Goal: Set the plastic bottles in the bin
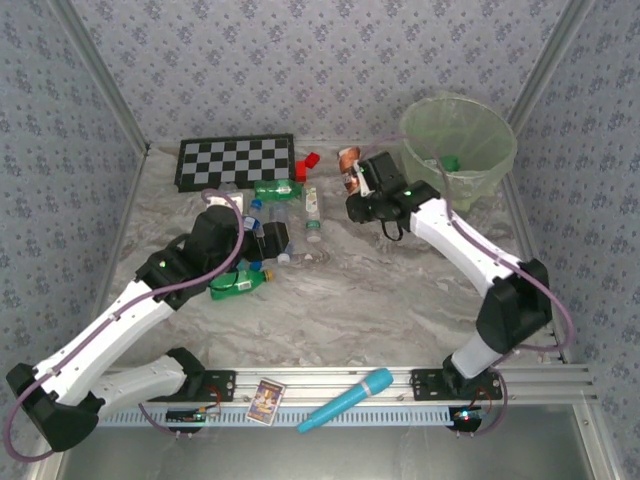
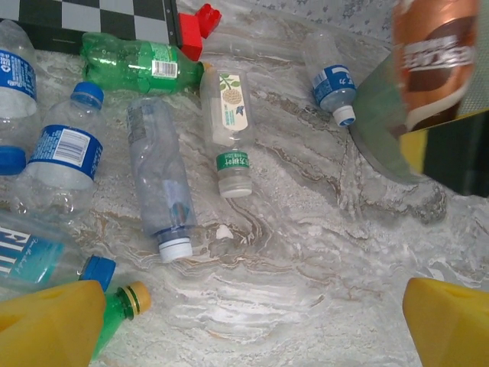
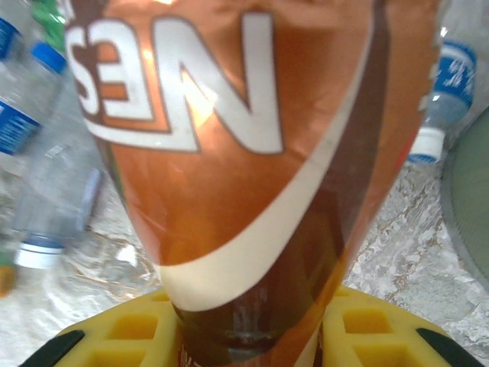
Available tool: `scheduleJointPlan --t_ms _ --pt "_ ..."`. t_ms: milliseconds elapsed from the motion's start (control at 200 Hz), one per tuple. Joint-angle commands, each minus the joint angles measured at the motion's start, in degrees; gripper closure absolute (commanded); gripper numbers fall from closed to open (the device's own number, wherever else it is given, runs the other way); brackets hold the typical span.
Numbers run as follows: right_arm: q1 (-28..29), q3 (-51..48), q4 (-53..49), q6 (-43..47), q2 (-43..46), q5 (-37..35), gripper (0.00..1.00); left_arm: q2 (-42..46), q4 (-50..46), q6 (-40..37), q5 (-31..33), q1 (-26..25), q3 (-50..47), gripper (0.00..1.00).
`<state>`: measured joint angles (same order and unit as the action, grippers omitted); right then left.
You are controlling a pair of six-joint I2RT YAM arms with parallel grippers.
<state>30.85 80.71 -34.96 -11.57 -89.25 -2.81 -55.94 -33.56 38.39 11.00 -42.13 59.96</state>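
My right gripper (image 1: 352,190) is shut on a brown-orange bottle (image 1: 349,165), held above the table to the left of the bin (image 1: 460,140). In the right wrist view the bottle (image 3: 244,153) stands between the yellow fingers (image 3: 114,332). A green bottle (image 1: 452,163) lies inside the bin. My left gripper (image 2: 252,321) hangs open over the bottle pile (image 1: 285,210). Below it lie a green bottle (image 2: 137,63), a clear bottle with a green label (image 2: 231,126), a white-capped clear bottle (image 2: 159,180), blue-labelled ones (image 2: 65,153) and a yellow-capped green bottle (image 2: 122,306).
A checkerboard (image 1: 235,160) lies at the back left with a red block (image 1: 306,165) beside it. A turquoise microphone-shaped object (image 1: 345,400) and a small card (image 1: 266,400) rest on the front rail. Patterned walls close in the table on three sides.
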Motion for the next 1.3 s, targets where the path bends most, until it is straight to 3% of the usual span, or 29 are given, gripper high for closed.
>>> scheduleJointPlan --t_ms 0,155,285,425,505,790,1074,1294 --pt "-2.26 2.49 -0.88 -2.23 4.65 2.50 0.73 -0.48 0.49 -1.37 0.81 -0.06 2.17 0.00" --pt "-7.51 4.01 0.31 -5.79 10.10 6.70 0.73 -2.00 1.76 -2.35 -0.14 0.03 2.86 0.00" --pt "-15.12 3.85 3.80 -10.97 14.09 11.52 0.73 -3.38 2.20 -2.38 -1.55 0.07 3.23 0.00" --pt "-25.27 0.49 11.47 -21.88 16.78 20.10 0.75 -2.74 2.63 -1.32 -2.13 0.03 1.86 0.00" --pt "-28.56 -1.29 16.59 -27.96 16.88 21.42 0.74 -1.50 2.87 -0.90 -1.78 0.03 0.68 0.00" --pt "-30.70 -7.57 32.24 -48.81 16.27 13.83 0.78 1.80 4.48 0.72 -1.38 0.03 -3.26 0.00" --pt "-31.47 -5.93 34.00 -63.66 10.95 11.21 0.77 2.93 9.53 -0.28 -0.54 0.03 -5.90 0.00" --pt "-31.69 -1.25 29.49 -65.41 7.19 9.75 0.76 2.92 11.24 -0.95 -0.78 0.03 -6.71 0.00"
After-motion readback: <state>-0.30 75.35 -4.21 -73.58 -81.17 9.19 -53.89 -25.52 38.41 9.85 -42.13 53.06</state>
